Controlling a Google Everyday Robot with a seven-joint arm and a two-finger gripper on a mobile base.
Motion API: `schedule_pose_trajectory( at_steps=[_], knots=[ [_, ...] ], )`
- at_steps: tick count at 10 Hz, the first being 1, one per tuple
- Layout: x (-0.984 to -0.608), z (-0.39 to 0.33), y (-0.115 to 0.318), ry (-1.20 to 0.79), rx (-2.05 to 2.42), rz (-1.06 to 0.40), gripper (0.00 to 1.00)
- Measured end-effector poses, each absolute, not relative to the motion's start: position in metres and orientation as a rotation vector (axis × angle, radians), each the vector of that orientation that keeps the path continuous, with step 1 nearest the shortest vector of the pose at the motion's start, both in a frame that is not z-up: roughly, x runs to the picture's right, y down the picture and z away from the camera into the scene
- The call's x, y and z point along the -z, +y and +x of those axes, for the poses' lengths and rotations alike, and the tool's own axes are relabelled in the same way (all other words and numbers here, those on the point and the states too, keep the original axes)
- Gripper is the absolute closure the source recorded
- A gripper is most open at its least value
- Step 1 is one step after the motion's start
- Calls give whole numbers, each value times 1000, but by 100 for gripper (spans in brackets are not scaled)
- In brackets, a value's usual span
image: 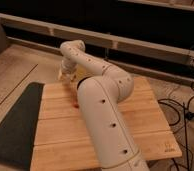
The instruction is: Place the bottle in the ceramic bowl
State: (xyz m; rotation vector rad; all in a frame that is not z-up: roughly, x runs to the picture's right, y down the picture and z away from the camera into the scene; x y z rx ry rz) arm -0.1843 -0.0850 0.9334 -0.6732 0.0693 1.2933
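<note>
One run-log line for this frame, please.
gripper: shut, over far-left corner of wooden table | bottle: not visible | ceramic bowl: not visible | placement: unconfirmed

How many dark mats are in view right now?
1. The dark mat lies left of the wooden table; the gripper, shut, hangs over the table's far left corner. The arm may hide others.
</note>
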Motion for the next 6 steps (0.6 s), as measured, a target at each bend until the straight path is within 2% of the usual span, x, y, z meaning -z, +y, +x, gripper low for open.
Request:
schedule_pose_trajectory(
  at_steps=[3, 6],
  knots=[
    [-911, -174, -114, 23, -1285, -594, 100],
    [-869, -155, -128, -7, -1288, -508, 100]
  ],
)
